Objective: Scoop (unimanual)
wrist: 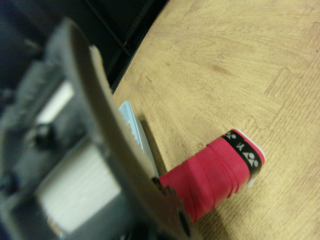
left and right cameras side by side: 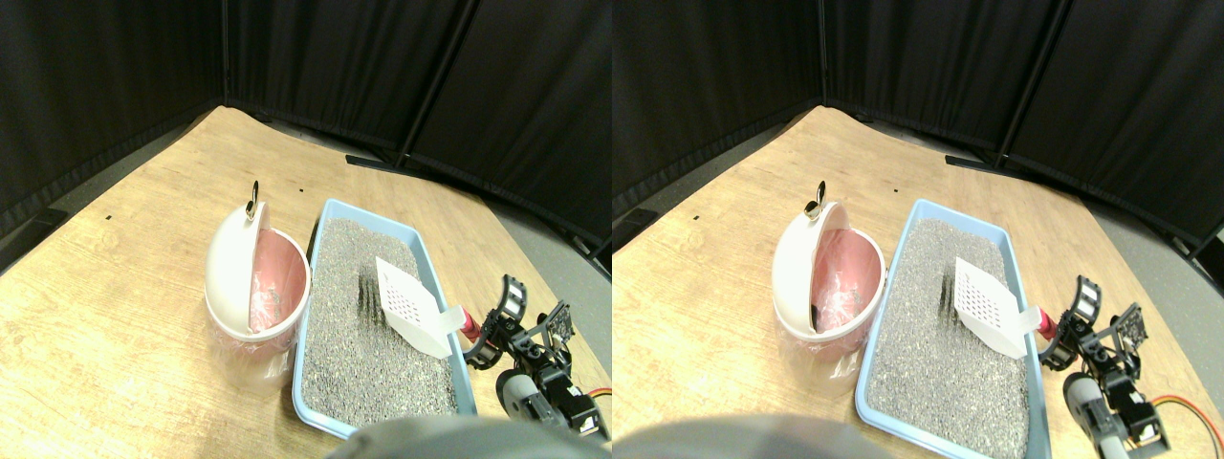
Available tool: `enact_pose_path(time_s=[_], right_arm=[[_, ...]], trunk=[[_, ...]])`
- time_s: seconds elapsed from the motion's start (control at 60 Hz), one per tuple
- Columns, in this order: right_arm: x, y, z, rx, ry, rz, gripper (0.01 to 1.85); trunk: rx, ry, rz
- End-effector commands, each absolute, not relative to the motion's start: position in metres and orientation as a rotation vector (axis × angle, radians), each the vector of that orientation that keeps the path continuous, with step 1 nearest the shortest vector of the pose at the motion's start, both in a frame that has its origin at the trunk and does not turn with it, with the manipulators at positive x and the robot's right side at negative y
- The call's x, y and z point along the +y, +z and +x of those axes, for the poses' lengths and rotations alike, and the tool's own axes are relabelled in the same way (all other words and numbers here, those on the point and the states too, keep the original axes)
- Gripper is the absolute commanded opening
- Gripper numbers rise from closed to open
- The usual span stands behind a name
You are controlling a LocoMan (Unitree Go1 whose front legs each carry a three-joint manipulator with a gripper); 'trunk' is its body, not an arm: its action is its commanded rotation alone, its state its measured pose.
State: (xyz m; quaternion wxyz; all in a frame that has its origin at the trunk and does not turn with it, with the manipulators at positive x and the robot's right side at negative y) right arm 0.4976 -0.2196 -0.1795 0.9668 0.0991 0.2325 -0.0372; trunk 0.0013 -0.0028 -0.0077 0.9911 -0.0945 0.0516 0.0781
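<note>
The right gripper (left and right cameras side by side: pixel 490 330) sits just outside the right rim of the litter tray (left and right cameras side by side: pixel 304 359), near that rim's middle, and its dark jaws stand either side of the scoop's red wrapped handle (left and right cameras side by side: pixel 469 323), open around it. In the wrist view the red wrapped handle (wrist: pixel 212 177) runs out from beside the blurred jaw frame, ending in a black band with white marks and a white end cap, with the wooden floor (wrist: pixel 225 60) behind it and a sliver of the litter tray's (wrist: pixel 131 117) pale blue rim beside the jaw.

The white slotted scoop (left and right cameras side by side: pixel 411 306) slopes from the handle at the right rim up and inward over the grey litter (left and right cameras side by side: pixel 363 335). Its perforated blade faces upward and its toothed far edge meets the litter around the middle of the tray, where short dark furrows mark the surface. Whether any litter lies on the blade cannot be told.

The light blue tray is filled with litter nearly to its rim and lies lengthwise on the wooden floor (left and right cameras side by side: pixel 115 316). Just beside its left rim, touching or nearly so, stands a small white bin (left and right cameras side by side: pixel 229 277) with a pink liner (left and right cameras side by side: pixel 279 277), its swing lid tilted open. Black curtains (left and right cameras side by side: pixel 115 67) close off the far edges of the floor.
</note>
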Motion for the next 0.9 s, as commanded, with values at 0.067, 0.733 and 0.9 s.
enact_pose_path(time_s=[0.067,0.733,0.9], right_arm=[[-0.220,-0.170,0.495,0.507,-0.053,0.178,1.81],[-0.237,-0.133,0.440,0.093,0.139,0.151,0.06],[-0.239,-0.129,0.427,0.109,0.183,0.139,0.06]], trunk=[[0.098,0.165,-0.200],[0.101,0.058,-0.133],[0.102,0.040,-0.125]])
